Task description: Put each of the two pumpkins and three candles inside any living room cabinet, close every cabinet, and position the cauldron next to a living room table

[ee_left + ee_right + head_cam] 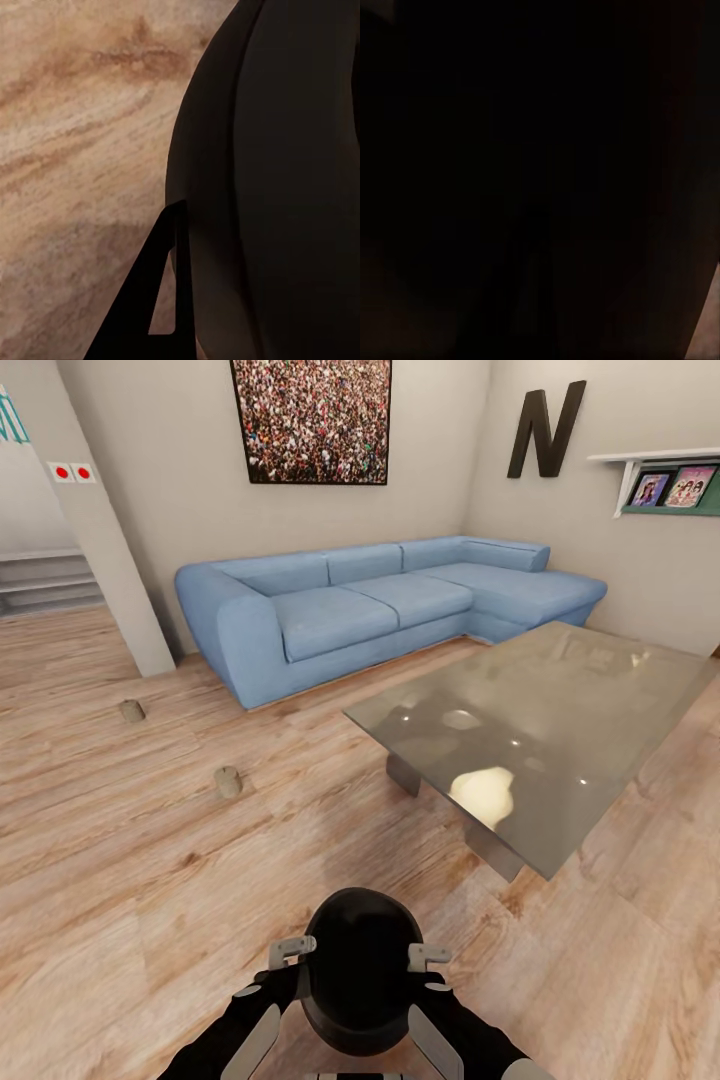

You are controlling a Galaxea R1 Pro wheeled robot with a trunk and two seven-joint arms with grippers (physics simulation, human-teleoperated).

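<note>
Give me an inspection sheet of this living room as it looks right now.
Surface: wooden floor; glass table bare.
Job's things: cauldron held between both arms, off the table's near corner; two candles on the floor.
Clutter: nothing seen.
Grippers: left gripper and right gripper pressed against the cauldron's sides; jaws' state unclear.
Cables: nothing seen.
Surroundings: blue sofa, wall picture, shelf.

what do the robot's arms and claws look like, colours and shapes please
In the head view both arms are glossy black with light grey panels along the forearms. The left claw and right claw end in pale grey, blocky bracket-shaped pieces. In the left wrist view a finger is a flat black wedge with a triangular cutout. No cables or markings show.
</note>
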